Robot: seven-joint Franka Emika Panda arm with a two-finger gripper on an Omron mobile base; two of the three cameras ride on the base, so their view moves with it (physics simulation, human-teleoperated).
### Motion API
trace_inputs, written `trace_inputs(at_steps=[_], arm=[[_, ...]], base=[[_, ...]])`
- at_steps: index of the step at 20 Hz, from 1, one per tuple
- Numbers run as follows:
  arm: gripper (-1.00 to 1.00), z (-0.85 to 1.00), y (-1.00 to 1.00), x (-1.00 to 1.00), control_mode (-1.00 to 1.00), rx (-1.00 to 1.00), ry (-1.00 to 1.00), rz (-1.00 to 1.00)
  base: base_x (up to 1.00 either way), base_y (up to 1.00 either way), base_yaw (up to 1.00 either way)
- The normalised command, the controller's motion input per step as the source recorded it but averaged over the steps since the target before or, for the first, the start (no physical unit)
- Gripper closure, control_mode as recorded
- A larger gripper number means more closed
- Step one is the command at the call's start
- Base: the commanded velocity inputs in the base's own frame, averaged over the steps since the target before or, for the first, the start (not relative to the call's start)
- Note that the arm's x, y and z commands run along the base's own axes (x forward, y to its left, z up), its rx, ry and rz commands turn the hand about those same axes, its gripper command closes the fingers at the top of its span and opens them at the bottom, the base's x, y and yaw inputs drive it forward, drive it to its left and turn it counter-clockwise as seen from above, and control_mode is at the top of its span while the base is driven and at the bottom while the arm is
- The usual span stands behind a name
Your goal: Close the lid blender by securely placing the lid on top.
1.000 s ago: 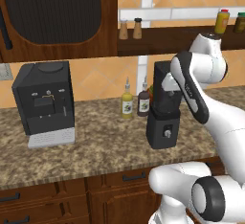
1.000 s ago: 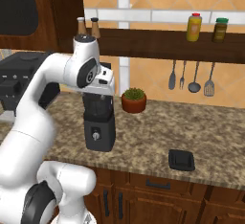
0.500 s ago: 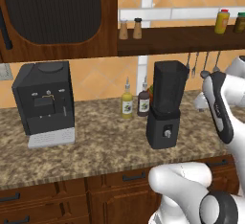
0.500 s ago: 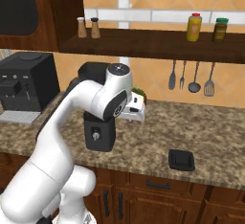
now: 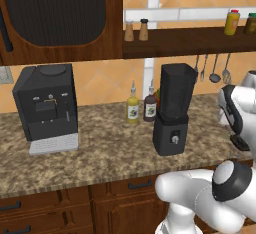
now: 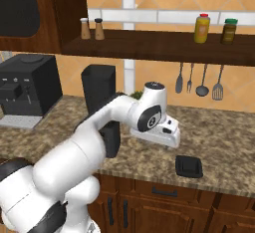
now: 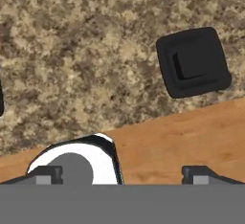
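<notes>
The lid (image 7: pixel 193 62) lies flat on the speckled table (image 7: pixel 72 50) near its front edge, well to the right of the uncovered blender (image 5: pixel 173 109), while the gripper (image 7: pixel 119 173) hangs above the table edge, jaws spread wide and empty.

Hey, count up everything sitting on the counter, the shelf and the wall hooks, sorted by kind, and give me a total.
Blenders: 1
Blender lids: 1
Coffee machines: 1
Counter bottles: 2
Shelf shakers: 2
Shelf jars: 2
Hanging utensils: 4
Potted plants: 1
Total: 14
</notes>
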Motion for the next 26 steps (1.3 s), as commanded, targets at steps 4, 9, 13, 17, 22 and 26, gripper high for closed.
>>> trace_inputs(at_steps=[4, 9, 13, 17, 22, 26], arm=[[-1.0, -0.33, -0.98, 0.07, -1.0, 0.05, 0.24, -0.09], [-1.0, -0.45, -0.67, 0.0, -1.0, 0.12, 0.05, 0.01], [-1.0, -0.39, -0.63, 0.03, -1.0, 0.13, 0.0, 0.09], [-1.0, -0.31, -0.15, 0.37, -1.0, 0.01, 0.0, 0.07], [-1.0, -0.4, 0.0, 0.36, -1.0, 0.0, 0.0, 0.13], [-1.0, -0.56, 0.0, 0.23, -1.0, 0.0, -0.01, 0.15]], base=[[0.0, 0.0, 0.0], [0.0, 0.0, 0.0], [0.0, 0.0, 0.0], [0.0, 0.0, 0.0], [0.0, 0.0, 0.0], [0.0, 0.0, 0.0]])
